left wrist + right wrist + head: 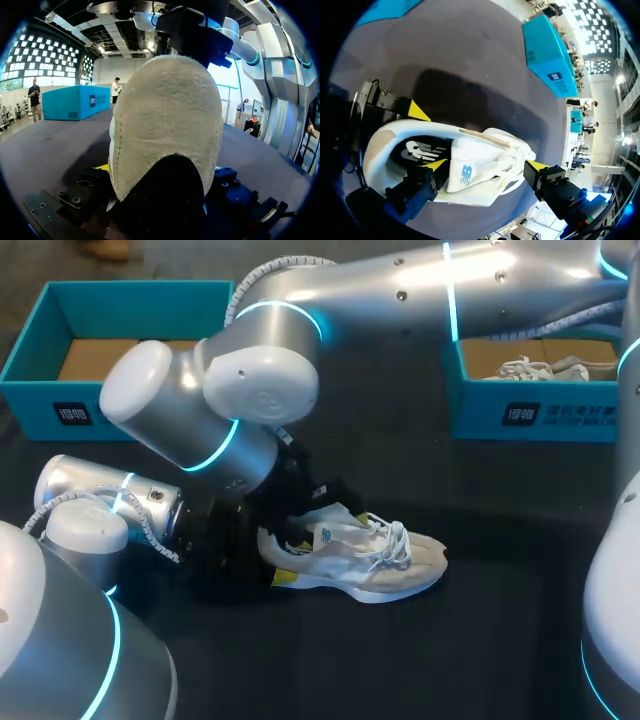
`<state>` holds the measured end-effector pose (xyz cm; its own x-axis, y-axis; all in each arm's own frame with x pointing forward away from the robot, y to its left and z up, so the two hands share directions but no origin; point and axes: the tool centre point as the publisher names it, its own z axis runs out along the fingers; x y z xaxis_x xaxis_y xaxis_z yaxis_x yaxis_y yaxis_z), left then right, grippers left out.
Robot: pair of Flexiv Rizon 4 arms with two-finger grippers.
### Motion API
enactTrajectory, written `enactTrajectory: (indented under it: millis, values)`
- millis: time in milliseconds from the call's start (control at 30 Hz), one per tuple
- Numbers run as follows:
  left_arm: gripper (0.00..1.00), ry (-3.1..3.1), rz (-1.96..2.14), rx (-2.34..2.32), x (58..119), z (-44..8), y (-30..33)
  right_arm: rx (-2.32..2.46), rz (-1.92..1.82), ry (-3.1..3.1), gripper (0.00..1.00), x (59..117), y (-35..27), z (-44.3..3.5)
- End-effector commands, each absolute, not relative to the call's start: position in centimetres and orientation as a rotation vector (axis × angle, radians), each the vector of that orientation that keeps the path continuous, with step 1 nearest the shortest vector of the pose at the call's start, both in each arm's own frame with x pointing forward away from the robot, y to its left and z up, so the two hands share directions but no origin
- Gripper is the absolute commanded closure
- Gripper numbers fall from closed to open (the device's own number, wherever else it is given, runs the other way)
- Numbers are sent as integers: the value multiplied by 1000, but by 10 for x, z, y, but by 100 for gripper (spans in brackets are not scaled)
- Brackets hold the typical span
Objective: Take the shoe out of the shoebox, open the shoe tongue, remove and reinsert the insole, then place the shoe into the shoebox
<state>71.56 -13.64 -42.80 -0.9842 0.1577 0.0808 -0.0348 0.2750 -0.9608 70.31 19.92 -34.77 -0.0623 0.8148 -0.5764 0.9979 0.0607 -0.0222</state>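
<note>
A cream and white sneaker (370,558) lies on its sole in the middle of the dark table, toe pointing right. My left gripper (265,562) comes in low from the left and is shut on its heel. In the left wrist view the suede heel (165,120) fills the space between the fingers (85,187). My right arm (260,370) reaches across from the upper right and comes down over the shoe's opening. My right gripper (486,165) is open, one yellow tip at the shoe's collar and the other past the laces, with the tongue (470,167) between them.
An open teal shoebox (60,410) with a bare cardboard floor stands at the back left. A second teal box (530,418) at the back right holds another pale shoe (540,368). Dark tabletop (400,670) lies in front of the sneaker.
</note>
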Motion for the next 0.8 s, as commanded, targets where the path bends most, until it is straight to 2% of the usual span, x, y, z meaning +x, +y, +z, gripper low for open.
enactTrajectory:
  millis: [33,800]
  values:
    - [100,-2379,1799,-113,716,-430,-137,2425,-217,795,0,695,189,-347]
    - [100,-2379,1799,-113,716,-430,-137,2481,-175,795,0,697,172,-334]
